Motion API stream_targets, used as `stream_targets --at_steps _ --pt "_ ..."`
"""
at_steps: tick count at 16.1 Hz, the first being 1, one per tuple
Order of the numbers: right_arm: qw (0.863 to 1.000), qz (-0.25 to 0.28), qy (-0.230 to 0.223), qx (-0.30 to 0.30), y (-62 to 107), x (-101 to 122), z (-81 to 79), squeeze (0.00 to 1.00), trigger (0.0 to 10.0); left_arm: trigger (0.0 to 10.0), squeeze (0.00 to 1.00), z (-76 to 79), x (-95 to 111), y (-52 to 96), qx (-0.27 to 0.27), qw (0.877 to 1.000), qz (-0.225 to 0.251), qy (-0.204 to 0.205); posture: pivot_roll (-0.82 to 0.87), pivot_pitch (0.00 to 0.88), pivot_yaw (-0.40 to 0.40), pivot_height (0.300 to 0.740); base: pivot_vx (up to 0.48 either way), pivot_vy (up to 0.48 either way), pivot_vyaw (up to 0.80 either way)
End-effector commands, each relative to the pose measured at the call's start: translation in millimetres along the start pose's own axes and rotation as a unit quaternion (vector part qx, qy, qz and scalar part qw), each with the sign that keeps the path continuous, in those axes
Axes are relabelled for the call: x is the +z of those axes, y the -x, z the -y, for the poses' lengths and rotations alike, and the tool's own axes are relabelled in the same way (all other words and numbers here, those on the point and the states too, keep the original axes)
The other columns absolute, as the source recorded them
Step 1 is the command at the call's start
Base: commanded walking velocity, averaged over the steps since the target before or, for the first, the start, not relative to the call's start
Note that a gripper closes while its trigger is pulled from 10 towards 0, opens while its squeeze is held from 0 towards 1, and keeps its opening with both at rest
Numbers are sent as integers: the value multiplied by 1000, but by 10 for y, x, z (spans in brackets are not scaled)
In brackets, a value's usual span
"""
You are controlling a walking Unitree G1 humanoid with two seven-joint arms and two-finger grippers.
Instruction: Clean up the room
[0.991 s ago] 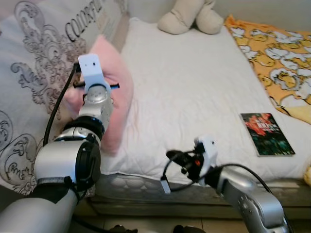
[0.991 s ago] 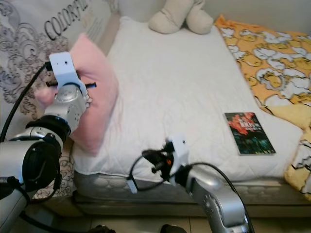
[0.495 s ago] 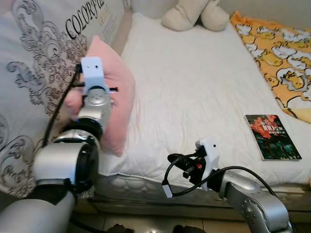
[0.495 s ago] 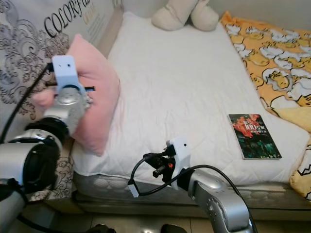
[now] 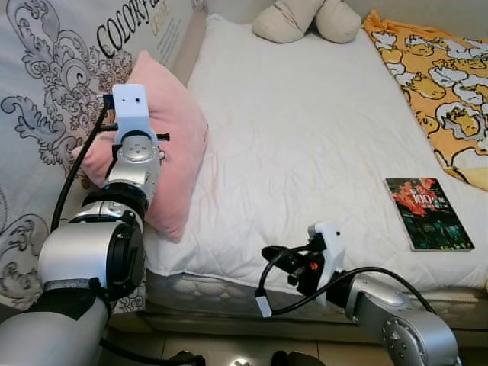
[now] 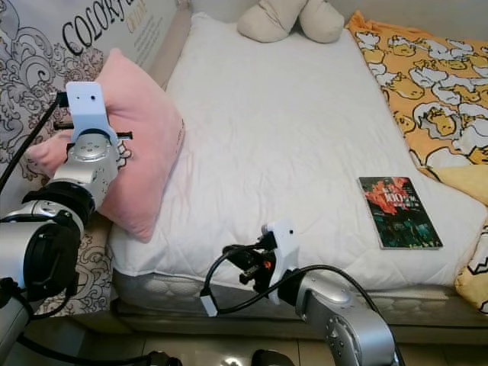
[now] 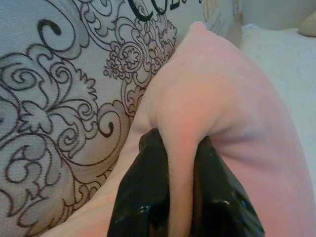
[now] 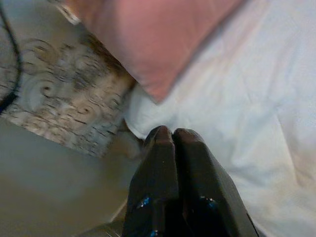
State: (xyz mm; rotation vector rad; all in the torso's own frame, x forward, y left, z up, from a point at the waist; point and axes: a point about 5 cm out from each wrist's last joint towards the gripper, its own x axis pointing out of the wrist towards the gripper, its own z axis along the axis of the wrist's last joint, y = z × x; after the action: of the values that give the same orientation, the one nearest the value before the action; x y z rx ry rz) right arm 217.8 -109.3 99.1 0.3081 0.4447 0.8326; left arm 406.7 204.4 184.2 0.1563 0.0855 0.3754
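A pink pillow stands on edge at the left side of the white bed, leaning against a grey patterned fabric. My left gripper is shut on a fold of the pillow, its black fingers pinching the pink cloth. My right gripper hangs low at the bed's front edge, shut with nothing in it; in the right wrist view its fingers point at the bed's left front corner and the pillow's lower tip.
A dark book with a red cover lies near the bed's front right. A beige plush toy sits at the far end. A yellow patterned blanket covers the right side. The floor runs below the bed front.
The view has shifted. My left gripper has carried the pillow a little to the left, toward the patterned fabric. My right gripper has moved slightly along the bed's front edge.
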Motion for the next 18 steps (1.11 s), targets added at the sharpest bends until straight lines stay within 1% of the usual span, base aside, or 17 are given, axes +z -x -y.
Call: stream_targets --at_steps 1,2,4,5,6,7,8,9,12,13,14,15,16,17,18 --pt "1000 7 6 16 -2 50 -38 0 10000 10000 1000 -39 106 -24 -2 1000 26 -4 -199 53 -20 740 0 0 0" --pt "1000 5 8 12 -4 58 -15 0 10000 10000 1000 -46 115 -27 -2 1000 29 -7 -198 53 -20 740 0 0 0" --pt "1000 2 8 11 4 58 -1 0 10000 10000 1000 -62 168 -35 1 998 46 -42 -197 54 -25 740 0 0 0" --pt "1000 2 8 11 4 57 0 0 10000 10000 1000 -69 184 -38 4 997 51 -51 -197 54 -25 740 0 0 0" --pt "1000 1 6 11 3 48 -3 0 10000 10000 1000 -71 283 -45 9 994 77 -82 -191 54 -25 740 0 0 0" --pt "1000 1 4 11 3 37 -7 0 10000 10000 1000 -63 342 -47 11 990 93 -107 -178 52 -25 740 0 0 0" --pt "1000 0 1 11 1 29 -4 0 10000 10000 1000 -59 342 -46 14 988 93 -119 -164 55 -29 740 0 0 0" --pt "1000 -1 -2 12 -8 15 0 0 10000 10000 1000 -59 341 -45 18 985 96 -140 -151 50 -31 740 0 0 0" --pt "1000 -5 -7 22 -43 -10 -4 0 10000 10000 1000 -127 314 -56 28 980 96 -170 -115 38 -33 740 0 0 0" --pt "1000 -5 -7 23 -53 -17 -5 0 10000 10000 1000 -145 299 -58 27 980 96 -172 -112 35 -32 740 0 0 0" --pt "1000 -1 -5 26 -90 -8 -14 0 10000 10000 1000 -197 295 -58 18 979 113 -168 -99 13 -24 740 0 0 0" --pt "1000 3 -1 24 -100 7 -9 0 10000 10000 1000 -195 299 -52 8 980 122 -158 -91 4 -21 740 0 0 0" --pt "999 37 15 -3 -118 107 29 0 10000 10000 1000 -131 274 -7 -42 981 146 -119 -74 0 -9 740 0 0 0" --pt "997 65 25 -33 -114 189 66 0 10000 10000 1000 -71 247 41 -81 979 164 -95 -72 0 -6 740 0 0 0" --pt "990 100 60 -78 -101 295 132 0 10000 10000 1000 -39 148 127 -115 975 178 -70 -54 0 8 740 0 0 0"
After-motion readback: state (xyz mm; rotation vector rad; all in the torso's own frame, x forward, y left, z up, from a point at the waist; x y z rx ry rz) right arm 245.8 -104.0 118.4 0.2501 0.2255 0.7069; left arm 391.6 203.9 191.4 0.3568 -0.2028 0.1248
